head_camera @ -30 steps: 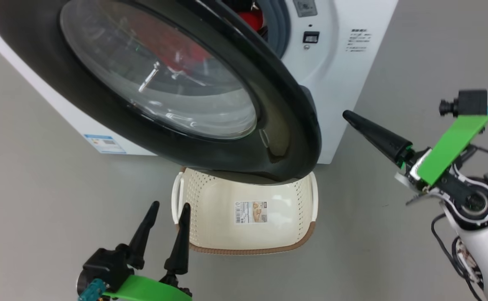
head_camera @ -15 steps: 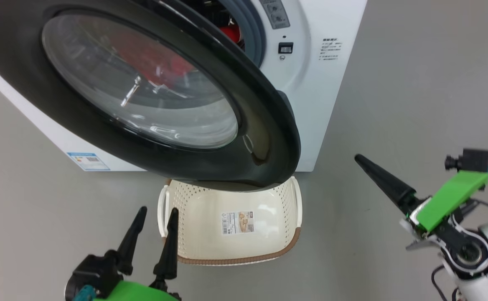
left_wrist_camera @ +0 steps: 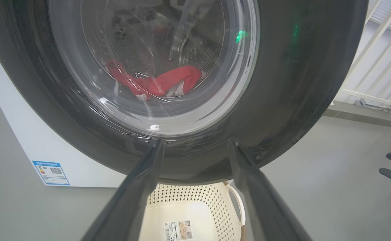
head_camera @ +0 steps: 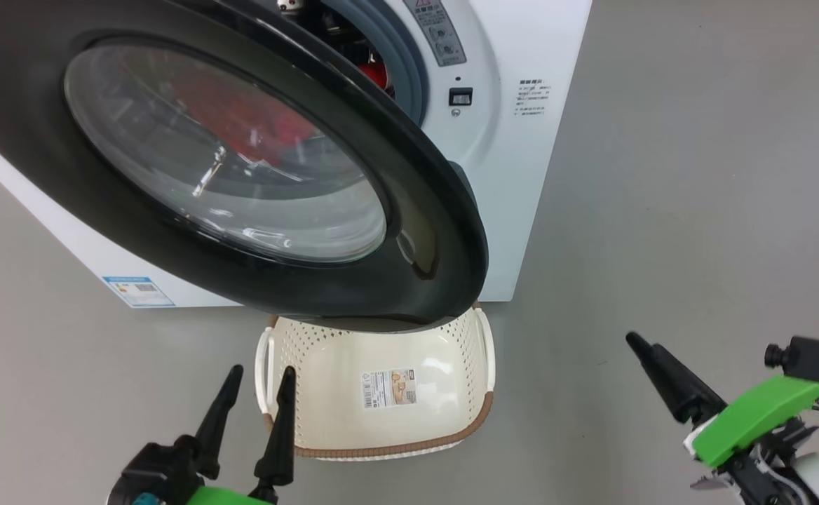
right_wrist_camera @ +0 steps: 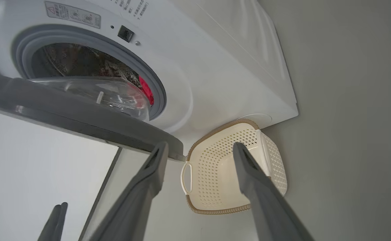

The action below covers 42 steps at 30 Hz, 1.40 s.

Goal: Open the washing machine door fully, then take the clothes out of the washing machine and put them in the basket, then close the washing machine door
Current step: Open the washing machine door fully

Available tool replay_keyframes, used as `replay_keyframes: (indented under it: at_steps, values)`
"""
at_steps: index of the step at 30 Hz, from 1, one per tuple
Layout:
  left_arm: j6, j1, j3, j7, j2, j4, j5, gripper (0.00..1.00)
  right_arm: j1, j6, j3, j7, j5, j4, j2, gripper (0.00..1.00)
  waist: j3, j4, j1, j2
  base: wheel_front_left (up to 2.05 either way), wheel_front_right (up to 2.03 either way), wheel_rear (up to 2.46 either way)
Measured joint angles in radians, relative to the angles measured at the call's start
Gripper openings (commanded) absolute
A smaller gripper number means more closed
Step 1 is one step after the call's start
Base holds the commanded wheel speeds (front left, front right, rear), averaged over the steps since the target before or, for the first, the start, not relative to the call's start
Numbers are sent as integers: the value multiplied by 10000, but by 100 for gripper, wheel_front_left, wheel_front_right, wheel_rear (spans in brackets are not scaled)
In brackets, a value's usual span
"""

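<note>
Red clothes [left_wrist_camera: 168, 83] lie in the drum [right_wrist_camera: 68, 62] of the washing machine [head_camera: 522, 210], whose door [head_camera: 444, 238] stands partly open above the basket [head_camera: 395, 447] on the floor [head_camera: 662, 210]. A paper label [head_camera: 388, 388] sits on the basket's bottom. The left fingers [head_camera: 280, 428] and right fingers [head_camera: 669, 382] are spread wide, holding nothing

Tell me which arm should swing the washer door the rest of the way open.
Right, probably. The right end effector stands open on the free-edge side of the door, facing the gap to the washing machine. The left end effector faces the door's outer face, where it could only push it shut.
</note>
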Motion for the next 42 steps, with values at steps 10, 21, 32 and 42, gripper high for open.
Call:
replay_keyframes:
  at_steps: [10,21,32,42]
  values:
    - [-2,218,17,0,2,75,90,100,-16,0,1772,-3057,-1772,813,-617,100,-139,-87,0,0,0,0,0]
    - [2,243,61,0,4,90,104,100,-132,2,251,-3329,-5114,635,-201,100,-170,-145,0,0,0,0,0]
    - [2,313,73,0,4,90,105,100,894,10,-1831,-3346,-8138,-167,1012,100,-155,-74,0,0,0,0,0]
    - [10,313,75,0,4,88,163,100,1232,12,-2153,-3356,-8608,-253,1388,100,-121,-73,0,0,0,0,0]
